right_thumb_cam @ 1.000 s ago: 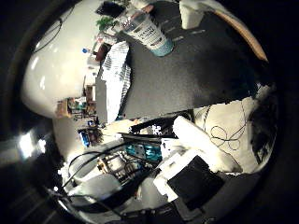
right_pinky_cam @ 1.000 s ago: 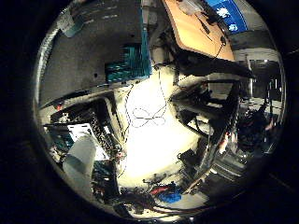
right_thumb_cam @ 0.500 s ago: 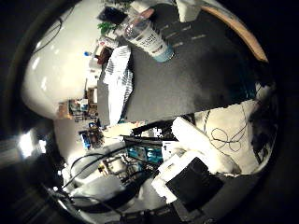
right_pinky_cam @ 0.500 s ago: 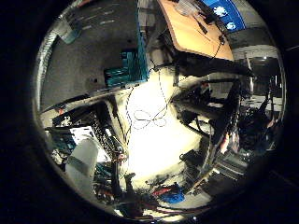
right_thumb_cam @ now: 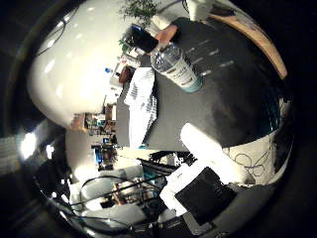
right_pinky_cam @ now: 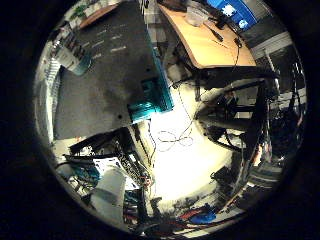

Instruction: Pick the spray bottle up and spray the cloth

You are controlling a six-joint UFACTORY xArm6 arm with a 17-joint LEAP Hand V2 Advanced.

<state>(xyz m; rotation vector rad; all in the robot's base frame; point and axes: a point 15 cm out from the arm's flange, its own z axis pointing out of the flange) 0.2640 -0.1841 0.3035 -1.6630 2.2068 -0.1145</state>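
Note:
The spray bottle (right_thumb_cam: 176,67), clear with a pale label and a teal base, stands upright on the dark table top (right_thumb_cam: 233,104). The white striped cloth (right_thumb_cam: 140,106) lies crumpled beside it, near the table's edge. My hand (right_thumb_cam: 207,154) shows as a white finger and a black part reaching into the thumb side view, well short of the bottle and holding nothing. The finger looks straight. The little finger side view also shows the bottle (right_pinky_cam: 71,53) standing on the table (right_pinky_cam: 112,80), small and far from the palm.
Teal parts (right_pinky_cam: 151,98) stick out at the table's near edge. A wooden desk (right_pinky_cam: 207,42) with screens stands beyond the table. Chair legs and stands (right_pinky_cam: 235,115) sit on the pale floor below, with racks of gear (right_pinky_cam: 100,165) under the table.
Both views have swung toward the table. The bottle and cloth now sit nearer the middle of the thumb side view, and the bottle has moved further into the little finger side view.

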